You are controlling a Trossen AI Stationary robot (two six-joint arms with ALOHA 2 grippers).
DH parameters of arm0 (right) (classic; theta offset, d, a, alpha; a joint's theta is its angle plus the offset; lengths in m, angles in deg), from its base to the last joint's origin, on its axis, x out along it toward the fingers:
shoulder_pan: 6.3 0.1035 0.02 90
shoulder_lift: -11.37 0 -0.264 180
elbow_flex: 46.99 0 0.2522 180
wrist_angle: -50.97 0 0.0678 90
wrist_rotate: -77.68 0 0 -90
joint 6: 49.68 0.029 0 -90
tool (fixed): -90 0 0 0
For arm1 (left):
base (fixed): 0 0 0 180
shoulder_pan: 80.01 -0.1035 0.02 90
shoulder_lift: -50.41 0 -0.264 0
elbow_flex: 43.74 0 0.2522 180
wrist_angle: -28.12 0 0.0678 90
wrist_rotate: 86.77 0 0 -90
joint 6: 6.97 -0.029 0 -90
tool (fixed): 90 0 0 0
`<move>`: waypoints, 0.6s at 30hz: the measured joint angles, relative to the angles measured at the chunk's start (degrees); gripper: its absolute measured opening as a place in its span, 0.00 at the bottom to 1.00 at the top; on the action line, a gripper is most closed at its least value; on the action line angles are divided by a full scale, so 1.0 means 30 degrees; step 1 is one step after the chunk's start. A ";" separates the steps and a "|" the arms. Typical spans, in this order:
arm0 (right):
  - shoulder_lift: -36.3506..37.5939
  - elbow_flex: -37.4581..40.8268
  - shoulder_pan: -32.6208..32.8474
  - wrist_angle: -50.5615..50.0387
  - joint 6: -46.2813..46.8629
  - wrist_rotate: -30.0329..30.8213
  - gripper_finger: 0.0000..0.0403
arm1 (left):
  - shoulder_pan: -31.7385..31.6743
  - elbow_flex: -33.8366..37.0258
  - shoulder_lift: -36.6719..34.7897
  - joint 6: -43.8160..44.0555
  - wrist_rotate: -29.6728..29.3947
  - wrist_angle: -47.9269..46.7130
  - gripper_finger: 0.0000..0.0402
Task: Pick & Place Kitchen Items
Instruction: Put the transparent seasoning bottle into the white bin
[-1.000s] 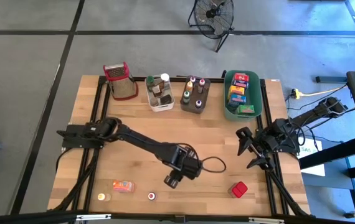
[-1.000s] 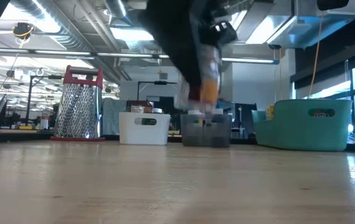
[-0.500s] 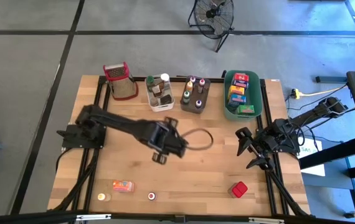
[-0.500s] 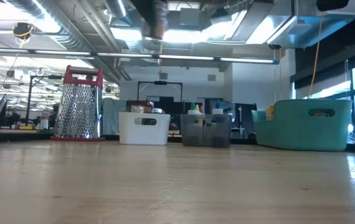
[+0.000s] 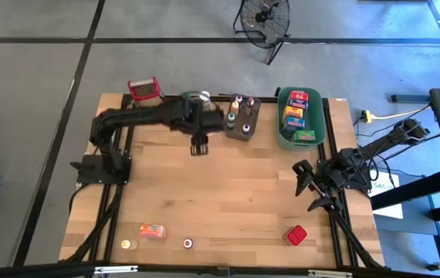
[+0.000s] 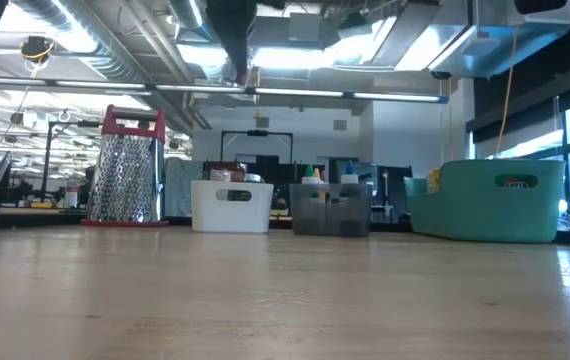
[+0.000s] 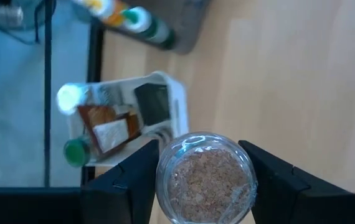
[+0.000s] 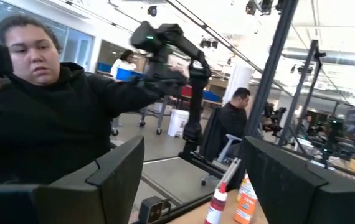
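My left gripper (image 5: 199, 145) hangs high over the table's far part, beside the white tub (image 7: 176, 112), and is shut on a small glass jar (image 7: 205, 177) of brown granules. In the high view the gripper hides the jar. In the low view the gripper (image 6: 233, 68) shows only at the top edge. Other kitchen items lie near the front edge: an orange box (image 5: 152, 230), a yellow-capped jar (image 5: 130, 244), a red-capped jar (image 5: 188, 243) and a red box (image 5: 296, 235). My right gripper (image 5: 309, 188) waits open at the table's right edge. My left gripper pinches the jar between its two fingers (image 7: 131, 183), one on each side of the round glass wall (image 7: 165, 180). The fingers slant steeply downward. The jar is lifted clear of the table, its round end facing the wrist camera.
Along the far edge stand a red-topped grater (image 5: 144, 88), the white tub (image 6: 231, 205), a grey tub (image 5: 243, 120) of small bottles and a green tub (image 5: 300, 117) of boxes. Bare wood lies across the table's middle. People stand beyond the table in the right wrist view.
My left gripper has gone from the table's near middle toward the far edge and a little left, rising and rolling as it went. It has kept the jar and now hangs by the white tub. The jar has left the low view.
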State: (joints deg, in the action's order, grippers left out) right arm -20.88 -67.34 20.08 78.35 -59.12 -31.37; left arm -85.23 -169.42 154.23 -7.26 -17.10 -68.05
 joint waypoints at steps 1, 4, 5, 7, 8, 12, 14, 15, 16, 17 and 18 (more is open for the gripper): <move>0.0000 0.0000 0.0131 -0.0007 0.0003 -0.0004 0.68 | -0.0493 0.0000 -0.0052 0.0000 0.0177 0.0040 0.48; 0.0000 0.0000 0.0454 -0.0024 0.0000 -0.0003 0.68 | -0.1874 0.0000 -0.0025 -0.0106 0.1082 0.0049 0.48; 0.0000 0.0000 0.0555 -0.0032 0.0003 -0.0007 0.68 | -0.2272 0.0028 -0.0025 -0.0264 0.1321 0.0076 0.49; 0.0000 0.0000 0.0732 -0.0090 0.0000 -0.0007 0.68 | -0.2969 0.0494 -0.0076 -0.0693 0.1690 0.0575 0.49; 0.0000 0.0000 0.0814 -0.0157 0.0000 -0.0004 0.68 | -0.3288 0.0832 -0.0068 -0.0878 0.1886 0.0873 0.49; -0.0029 0.0000 0.1222 -0.0565 0.0108 0.0000 0.68 | -0.4663 0.2811 -0.0403 -0.1674 0.2493 0.2292 0.48; -0.0041 0.0000 0.1453 -0.0657 0.0396 0.0000 0.68 | -0.5415 0.4208 -0.0835 -0.2115 0.3056 0.3441 0.48; -0.0089 0.0000 0.1560 -0.0663 0.0437 0.0000 0.68 | -0.5727 0.4927 -0.1078 -0.2352 0.3219 0.3903 0.48; -0.0140 0.0000 0.1666 -0.0696 0.0437 0.0000 0.68 | -0.6078 0.5731 -0.1351 -0.2539 0.3470 0.4648 0.48; -0.0180 0.0000 0.1780 -0.0753 0.0431 0.0001 0.68 | -0.6436 0.6538 -0.1665 -0.2703 0.3729 0.5502 0.48; -0.0238 0.0000 0.1880 -0.0721 0.0420 0.0006 0.68 | -0.6792 0.7381 -0.2042 -0.2872 0.3944 0.6261 0.49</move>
State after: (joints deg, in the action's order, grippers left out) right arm -21.59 -67.34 25.72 76.19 -57.85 -31.35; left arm -105.61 -147.28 148.11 -15.88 -5.27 -49.26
